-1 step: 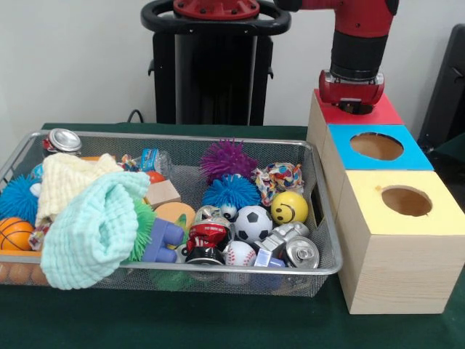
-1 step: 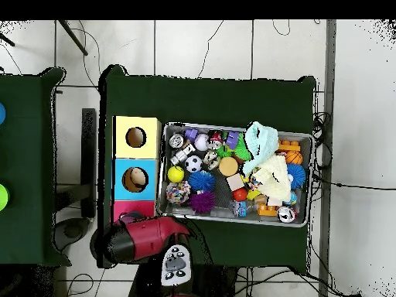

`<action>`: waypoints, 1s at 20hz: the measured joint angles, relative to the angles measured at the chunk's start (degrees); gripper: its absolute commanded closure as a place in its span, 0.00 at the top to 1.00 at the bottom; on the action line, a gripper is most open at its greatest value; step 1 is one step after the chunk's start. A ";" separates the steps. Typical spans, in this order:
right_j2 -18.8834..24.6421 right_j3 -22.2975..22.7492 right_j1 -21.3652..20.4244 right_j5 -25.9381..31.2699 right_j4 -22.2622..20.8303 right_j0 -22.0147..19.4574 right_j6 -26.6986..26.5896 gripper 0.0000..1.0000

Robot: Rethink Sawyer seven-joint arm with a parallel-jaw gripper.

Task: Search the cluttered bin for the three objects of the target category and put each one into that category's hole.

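Red box (image 1: 378, 113) at upper right sits under the gripper (image 1: 352, 105), grip state unclear; bin (image 1: 323, 218) looks full, sorting progress undeterminable.

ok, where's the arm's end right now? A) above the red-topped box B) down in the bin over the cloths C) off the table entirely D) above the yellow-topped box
A: in the front view the arm's end sits right above the red-topped box, with the blue-topped box and the yellow-topped box uncovered and the bin untouched.
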 measured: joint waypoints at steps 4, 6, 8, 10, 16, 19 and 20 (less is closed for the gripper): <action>0.05 0.00 0.51 -1.03 -0.06 -0.01 0.01 1.00; 0.35 0.00 0.49 -1.27 -0.05 0.13 0.01 1.00; 0.71 0.01 0.54 -1.72 -0.12 0.63 0.01 1.00; 0.59 -0.02 0.52 -1.90 -0.31 0.92 0.01 1.00; 0.52 -0.02 0.50 -1.89 -0.33 0.89 0.00 1.00; 0.52 -0.01 0.49 -1.88 -0.34 0.88 0.00 1.00; 0.52 -0.01 0.48 -1.88 -0.34 0.88 0.00 1.00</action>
